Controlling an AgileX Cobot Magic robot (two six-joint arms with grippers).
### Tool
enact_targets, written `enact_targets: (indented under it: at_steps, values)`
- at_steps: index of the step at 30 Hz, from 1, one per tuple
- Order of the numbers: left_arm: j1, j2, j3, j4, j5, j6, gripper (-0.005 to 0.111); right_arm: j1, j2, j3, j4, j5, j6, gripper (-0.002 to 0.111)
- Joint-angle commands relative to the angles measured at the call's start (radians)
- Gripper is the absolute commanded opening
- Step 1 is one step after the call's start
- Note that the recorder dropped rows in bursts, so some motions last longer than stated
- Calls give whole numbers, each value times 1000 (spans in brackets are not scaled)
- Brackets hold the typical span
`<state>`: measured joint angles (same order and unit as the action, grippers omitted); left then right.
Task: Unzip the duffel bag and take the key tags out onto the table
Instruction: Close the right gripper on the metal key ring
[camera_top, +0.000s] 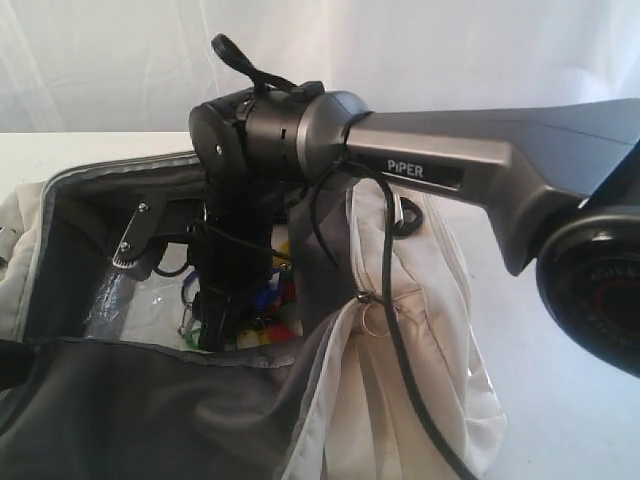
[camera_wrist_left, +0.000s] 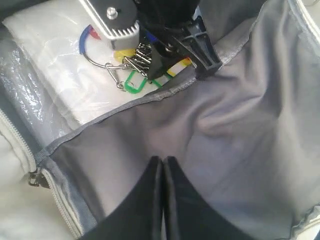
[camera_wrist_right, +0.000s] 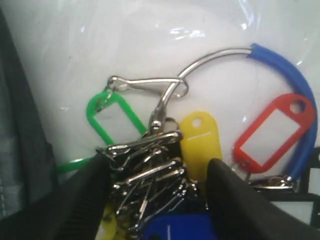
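The cream duffel bag (camera_top: 420, 330) lies unzipped on the white table (camera_top: 585, 425), its dark grey lining (camera_wrist_left: 240, 125) showing. The key tags (camera_wrist_right: 200, 140) lie inside on clear plastic: green, yellow, red and blue tags with a bunch of metal clips (camera_wrist_right: 150, 175) on a ring. My right gripper (camera_wrist_right: 157, 172) reaches down into the bag (camera_top: 215, 330) and stands open, one finger on each side of the clip bunch (camera_wrist_left: 137, 55). My left gripper (camera_wrist_left: 163, 159) is shut, its tips pinching the raised lining flap at the bag's near edge.
The right arm's grey forearm (camera_top: 450, 165) crosses above the bag opening, with a black cable (camera_top: 400, 340) hanging beside it. A metal ring pull (camera_top: 375, 315) hangs at the zipper end. White cloth forms the backdrop.
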<state>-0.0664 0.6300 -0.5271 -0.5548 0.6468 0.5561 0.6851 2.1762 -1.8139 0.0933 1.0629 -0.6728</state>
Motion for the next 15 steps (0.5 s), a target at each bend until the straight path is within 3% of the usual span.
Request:
enact_targets:
  at_steps: [1,15]
  values:
    - [-5,-2,7,-16,17,2,0,-24,0,-56,72,17,1,54]
    - [-5,-2,8,-16,14,2,0,-18,135,-131,84,50,179,63]
